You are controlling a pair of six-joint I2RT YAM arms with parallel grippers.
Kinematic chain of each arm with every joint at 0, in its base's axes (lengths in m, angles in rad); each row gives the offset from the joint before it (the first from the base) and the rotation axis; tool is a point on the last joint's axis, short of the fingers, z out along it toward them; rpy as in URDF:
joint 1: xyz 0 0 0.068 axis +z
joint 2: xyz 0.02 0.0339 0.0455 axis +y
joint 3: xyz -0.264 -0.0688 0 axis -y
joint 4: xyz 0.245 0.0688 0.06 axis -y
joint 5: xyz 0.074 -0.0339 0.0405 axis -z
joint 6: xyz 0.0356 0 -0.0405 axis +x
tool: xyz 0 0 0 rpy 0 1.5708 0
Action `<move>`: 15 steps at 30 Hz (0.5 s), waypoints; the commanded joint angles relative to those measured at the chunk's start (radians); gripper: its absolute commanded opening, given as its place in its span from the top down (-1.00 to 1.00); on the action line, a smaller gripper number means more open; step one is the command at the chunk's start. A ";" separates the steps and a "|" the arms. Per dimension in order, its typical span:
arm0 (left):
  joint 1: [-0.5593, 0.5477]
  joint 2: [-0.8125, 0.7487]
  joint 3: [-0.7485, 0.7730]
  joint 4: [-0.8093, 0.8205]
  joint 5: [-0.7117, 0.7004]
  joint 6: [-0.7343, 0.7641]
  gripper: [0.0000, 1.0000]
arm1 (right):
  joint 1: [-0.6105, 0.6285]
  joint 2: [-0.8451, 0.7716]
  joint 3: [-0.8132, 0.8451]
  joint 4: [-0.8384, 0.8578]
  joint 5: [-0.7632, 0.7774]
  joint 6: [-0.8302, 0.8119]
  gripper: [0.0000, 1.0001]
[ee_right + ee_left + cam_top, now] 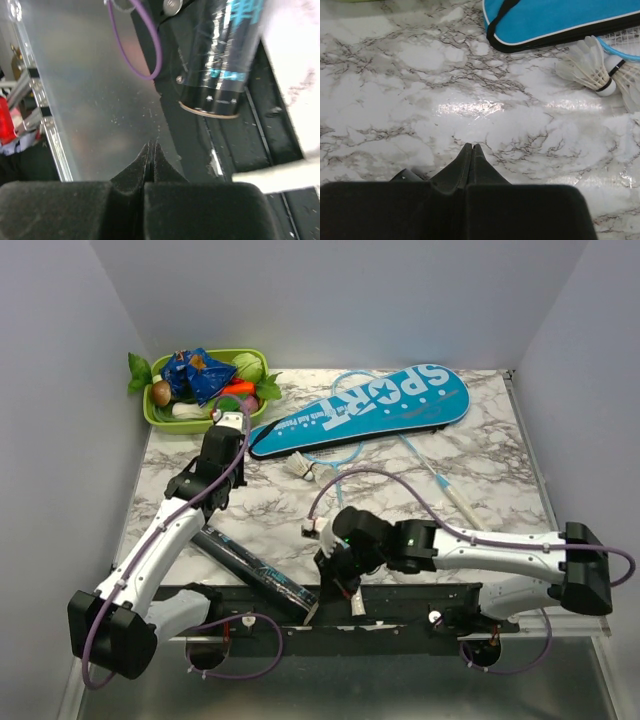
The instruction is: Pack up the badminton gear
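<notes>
L gripper (471, 146) is shut tight w/ nothing in it, over the table (420, 100) near a shuttlecock (587, 65). R gripper (151, 143) shut & empty too, by the dark tube (220, 75)

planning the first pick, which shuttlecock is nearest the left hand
The shuttlecock seen whole in the left wrist view, below the blue cover. The other shuttlecock lies farther from the left hand, cut off at the frame's edge.
</notes>
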 commanded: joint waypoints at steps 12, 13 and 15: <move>0.073 -0.113 -0.079 0.057 0.033 -0.066 1.00 | 0.268 0.392 0.277 0.030 0.127 0.058 0.99; 0.073 -0.124 -0.090 0.065 0.030 -0.070 1.00 | 0.276 0.431 0.288 0.029 0.134 0.062 0.99; 0.073 -0.139 -0.092 0.068 0.024 -0.071 1.00 | 0.291 0.468 0.317 0.033 0.139 0.068 0.99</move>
